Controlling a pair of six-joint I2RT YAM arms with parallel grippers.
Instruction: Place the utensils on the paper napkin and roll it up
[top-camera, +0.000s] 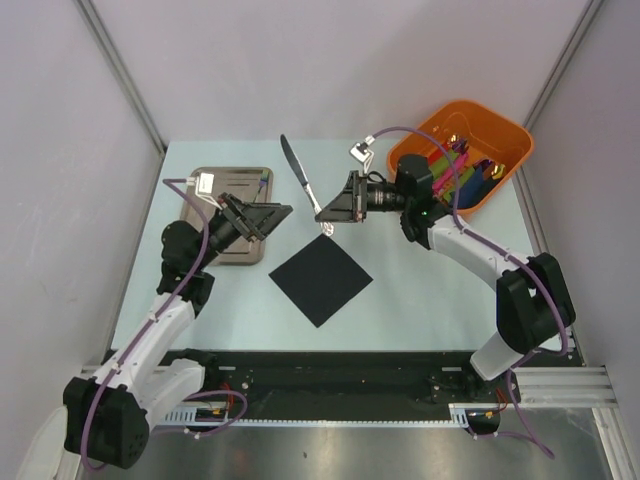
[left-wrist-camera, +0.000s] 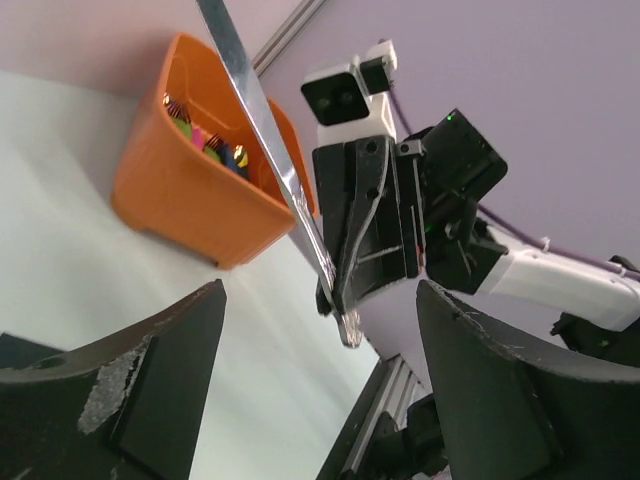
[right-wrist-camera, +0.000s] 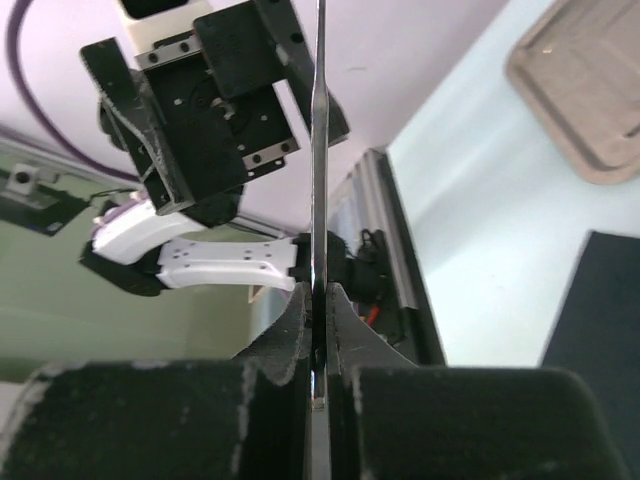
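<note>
Top external view, read from the tool outward. The right gripper (top-camera: 325, 212) was clamped fully on the knife (top-camera: 298, 170) near its handle end. In the right wrist view both fingers (right-wrist-camera: 290, 345) pressed flat against the metal with no gap showing. From the grip the blade ran toward 11 o'clock, and a short stub of handle projected toward 5 o'clock. The left wrist view showed the knife held in the air above the table (top-camera: 420, 290).

The left gripper (top-camera: 272, 222) sat at 9 o'clock from the right one, close to it but apart. Its jaws were spread wide and held nothing. In its own wrist view the knife and the right gripper stood framed between its two fingers (left-wrist-camera: 150, 390), directly ahead of it.

The paper napkin (top-camera: 320, 280) lay flat on the table as a black diamond at 6 o'clock from both grippers. It was bare, and the knife's handle end lay just off its far corner.

A steel tray (top-camera: 225, 180) rested at 9 o'clock, its right half covered from above by the left gripper and wrist.

An orange bin (top-camera: 505, 135) occupied the table's far right corner, at 2 o'clock from the right gripper. It held coloured rolls (top-camera: 462, 178), and the right arm's wrist and cable crossed over its near left edge.
</note>
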